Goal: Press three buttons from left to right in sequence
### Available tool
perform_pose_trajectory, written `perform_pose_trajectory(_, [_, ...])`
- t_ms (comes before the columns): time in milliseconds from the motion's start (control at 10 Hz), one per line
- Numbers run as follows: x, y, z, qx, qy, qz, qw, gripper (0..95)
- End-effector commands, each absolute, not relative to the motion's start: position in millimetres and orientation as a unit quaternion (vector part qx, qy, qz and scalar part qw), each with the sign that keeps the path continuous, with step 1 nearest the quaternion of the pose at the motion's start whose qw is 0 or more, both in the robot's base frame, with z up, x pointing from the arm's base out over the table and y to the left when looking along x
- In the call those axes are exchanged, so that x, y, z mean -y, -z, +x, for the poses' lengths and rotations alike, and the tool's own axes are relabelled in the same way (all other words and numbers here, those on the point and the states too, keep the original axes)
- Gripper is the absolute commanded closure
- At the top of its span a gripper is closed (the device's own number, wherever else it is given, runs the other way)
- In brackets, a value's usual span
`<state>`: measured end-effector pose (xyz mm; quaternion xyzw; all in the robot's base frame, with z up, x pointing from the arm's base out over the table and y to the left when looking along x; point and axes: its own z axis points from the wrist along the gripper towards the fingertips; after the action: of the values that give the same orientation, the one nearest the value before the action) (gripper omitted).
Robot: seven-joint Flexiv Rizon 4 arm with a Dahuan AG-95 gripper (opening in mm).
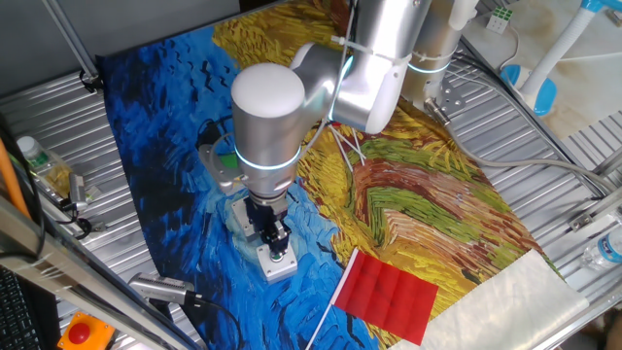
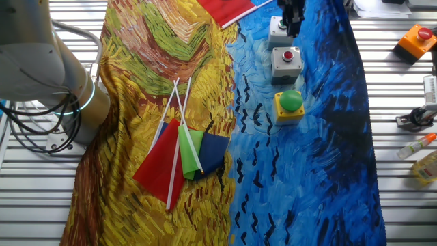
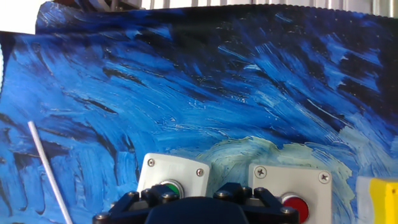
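Note:
Three button boxes stand in a row on the blue part of the painted cloth. In the other fixed view they are a grey box with a small green cap, a grey box with a small red cap and a yellow box with a big green dome. My gripper hangs right over the green-capped grey box, with its fingertips at the cap. Contact and finger gap are not clear. The hand view shows the green cap and the red cap just beyond the hand's dark body, and the yellow box's edge at right.
A red flag lies on the cloth close to the green-capped box. A bundle of coloured flags lies on the yellow part. An orange box with a red button and small bottles sit off the cloth. A white stick crosses the hand view.

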<state>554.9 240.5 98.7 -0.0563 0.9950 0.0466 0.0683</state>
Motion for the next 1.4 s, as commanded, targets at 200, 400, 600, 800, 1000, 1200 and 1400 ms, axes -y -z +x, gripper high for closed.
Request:
perform_pose_trajectory(200, [-239.6, -94.6, 553.9, -0.995, -0.045, -0.058, 0.068, 38.0])
perform_pose_trajectory(400, [-238.9, -91.1, 553.2, -0.995, -0.045, -0.058, 0.069, 38.0])
perform_pose_trajectory(600, [-238.1, -89.3, 553.0, -0.995, -0.046, -0.059, 0.069, 38.0])
perform_pose_trajectory(800, [-237.5, -87.9, 552.9, -0.995, -0.046, -0.059, 0.069, 38.0])
perform_pose_trajectory(1000, [-236.8, -85.6, 552.5, -0.995, -0.046, -0.059, 0.069, 38.0])
perform_pose_trajectory(1200, [-236.9, -82.9, 551.8, -0.995, -0.047, -0.059, 0.069, 38.0])
perform_pose_trajectory(1400, [-236.9, -81.5, 551.6, -0.995, -0.047, -0.059, 0.069, 38.0])
